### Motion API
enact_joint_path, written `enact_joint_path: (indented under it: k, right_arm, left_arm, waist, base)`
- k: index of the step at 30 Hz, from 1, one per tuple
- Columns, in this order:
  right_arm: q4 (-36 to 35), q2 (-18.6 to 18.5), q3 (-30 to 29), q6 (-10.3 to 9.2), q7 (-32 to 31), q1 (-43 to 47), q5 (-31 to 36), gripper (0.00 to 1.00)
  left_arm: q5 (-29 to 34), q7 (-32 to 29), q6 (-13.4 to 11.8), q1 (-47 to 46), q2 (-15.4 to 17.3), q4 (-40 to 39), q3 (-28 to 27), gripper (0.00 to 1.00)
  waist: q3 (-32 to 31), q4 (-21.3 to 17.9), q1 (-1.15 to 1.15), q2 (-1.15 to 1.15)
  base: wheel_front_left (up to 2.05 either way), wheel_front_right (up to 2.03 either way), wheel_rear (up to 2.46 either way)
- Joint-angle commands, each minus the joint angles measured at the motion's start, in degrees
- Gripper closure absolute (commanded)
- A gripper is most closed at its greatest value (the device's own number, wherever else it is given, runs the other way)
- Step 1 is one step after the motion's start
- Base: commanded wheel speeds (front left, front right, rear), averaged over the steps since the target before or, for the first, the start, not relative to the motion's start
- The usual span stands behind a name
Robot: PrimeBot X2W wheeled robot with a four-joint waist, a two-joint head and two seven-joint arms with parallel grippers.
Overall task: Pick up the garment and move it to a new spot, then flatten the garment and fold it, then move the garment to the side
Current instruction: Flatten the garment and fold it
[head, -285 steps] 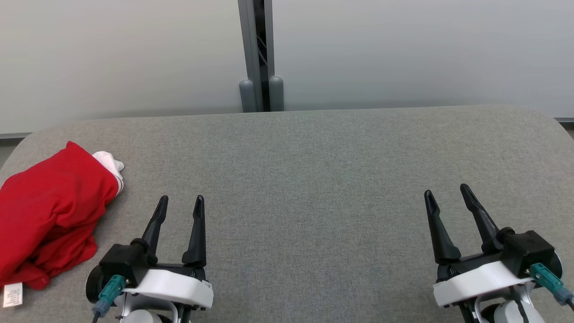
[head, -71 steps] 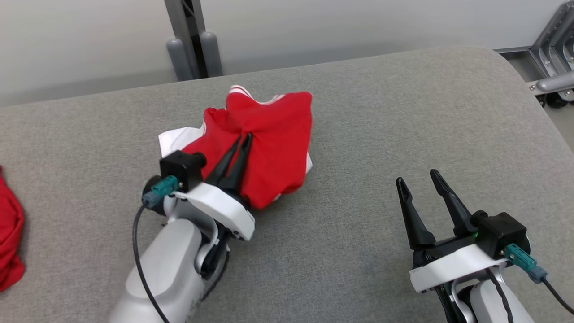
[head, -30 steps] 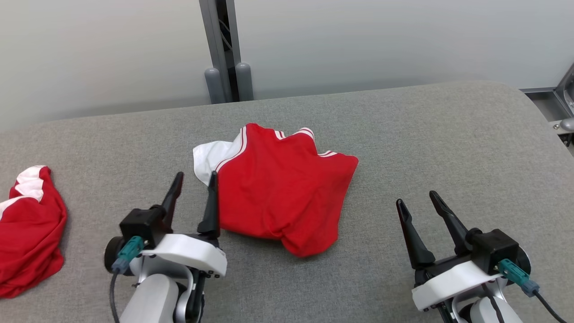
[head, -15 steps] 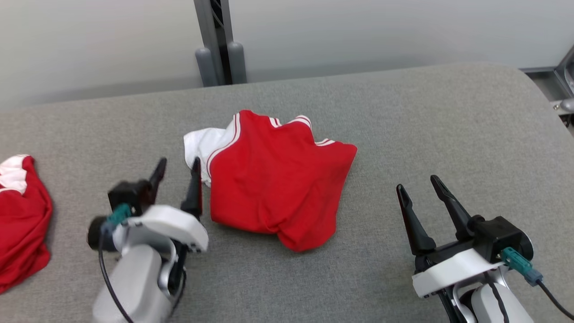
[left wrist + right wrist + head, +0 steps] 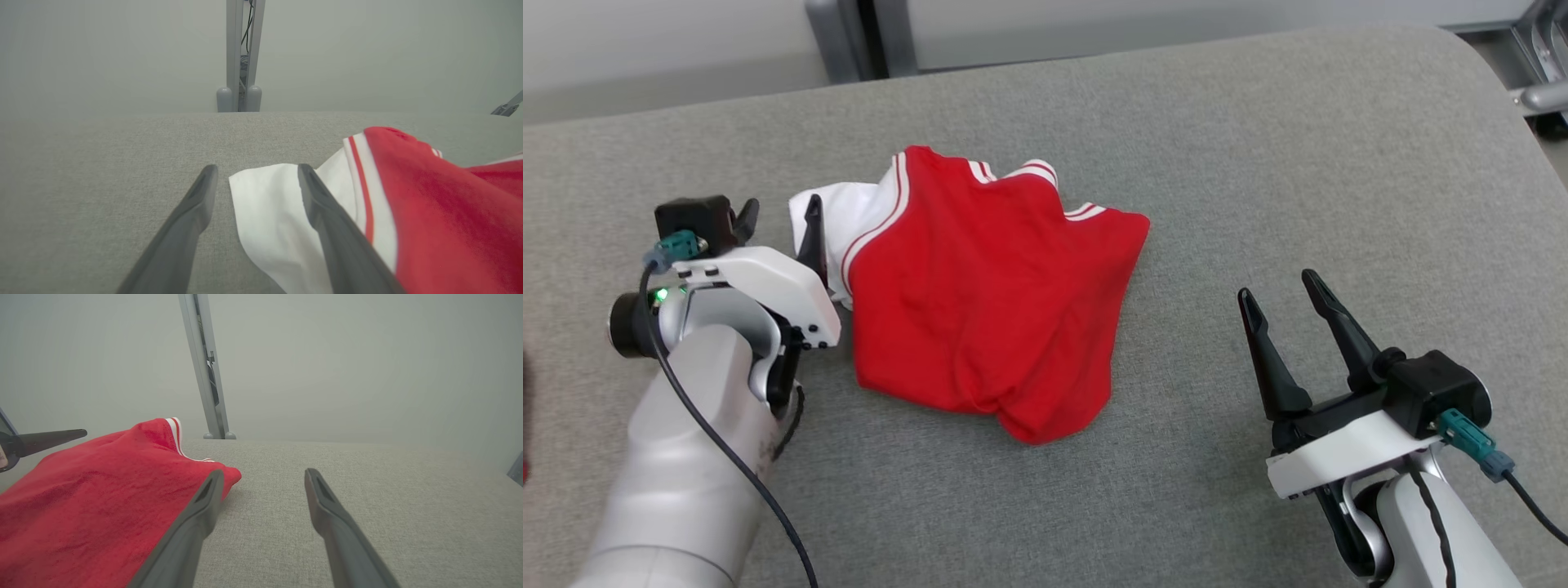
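The garment (image 5: pixel 980 302) lies crumpled near the middle of the table (image 5: pixel 1258 147), a red heap with its white sleeve (image 5: pixel 837 214) sticking out on the robot's left side. Its longer line seems to run from that sleeve at the far left down to a bunched red corner at the near right.

What matters for the next move is the sleeve and the left gripper (image 5: pixel 782 204). That gripper sits right at the garment's left edge with its fingers spread apart and nothing held. In the left wrist view the sleeve's corner lies between the two fingers, with the red body off to the right of them. We cannot quite tell whether the inner finger is already resting on the cloth or is just above it.

The right gripper (image 5: pixel 1276 286) is also spread wide and empty. It waits over bare table, clear of the garment's right edge, so the left arm is plainly the nearer one.

We judge that the garment has reached its new spot and that flattening comes next. The left gripper need only close on the sleeve, while the right must first reach leftward to the red edge.
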State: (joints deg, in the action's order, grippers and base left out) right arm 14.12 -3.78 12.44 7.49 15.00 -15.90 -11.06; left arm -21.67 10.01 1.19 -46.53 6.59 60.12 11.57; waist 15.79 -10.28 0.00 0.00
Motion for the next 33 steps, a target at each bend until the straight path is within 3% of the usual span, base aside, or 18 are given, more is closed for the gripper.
enact_joint_path:
  k: [1, 6, 14, 15, 16, 24, 33]
  right_arm:
    - [-0.05, -0.28, 0.11, 0.01, 0.40, -0.74, -0.41, 0.00]
    - [-0.26, -0.14, 0.50, 0.01, 0.40, -1.83, -0.61, 0.00]
    - [-0.32, 0.08, 0.76, 0.01, 0.40, -2.54, -0.86, 0.00]
    - [-0.28, 0.08, 0.72, 0.01, 0.40, -2.58, -0.89, 0.00]
    - [-0.22, 0.11, 0.64, 0.01, 0.40, -2.60, -0.93, 0.00]
    - [0.36, 0.33, 0.01, 0.01, 0.40, -0.98, -0.80, 0.00]
    - [0.90, 0.50, 0.05, 0.01, 0.40, 2.35, -0.75, 0.00]
  left_arm:
    - [0.30, -0.28, -0.15, -1.90, 0.63, 1.12, 0.12, 0.00]
    - [0.97, -0.80, -1.10, -5.28, 1.35, 6.09, 0.86, 0.00]
    - [1.89, -5.27, 0.68, -7.26, 1.53, 11.24, 3.11, 0.04]
    - [1.97, -5.09, 1.12, -7.33, 1.45, 11.45, 3.36, 0.84]
    - [2.18, -4.73, 1.41, -7.34, 1.48, 11.64, 3.71, 1.00]
    - [1.01, 3.13, 4.12, -8.31, 0.51, 9.50, 3.93, 1.00]
    - [-3.95, 5.15, 6.34, -9.50, -0.80, -4.36, 1.25, 1.00]
  waist:
    - [1.24, -0.95, 0.00, 0.00]
    - [3.25, -2.27, 0.00, 0.00]
    - [4.68, -3.19, 0.00, 0.00]
    - [4.74, -3.20, 0.00, 0.00]
    - [4.73, -3.18, 0.00, 0.00]
    - [2.09, -2.85, 0.00, 0.00]
    - [-4.71, -2.68, 0.00, 0.00]
  base:
    - [0.00, 0.00, 0.00]
    - [0.00, 0.00, 0.00]
    - [0.00, 0.00, 0.00]
    - [0.00, 0.00, 0.00]
    - [0.00, 0.00, 0.00]
    - [0.00, 0.00, 0.00]
    - [0.00, 0.00, 0.00]
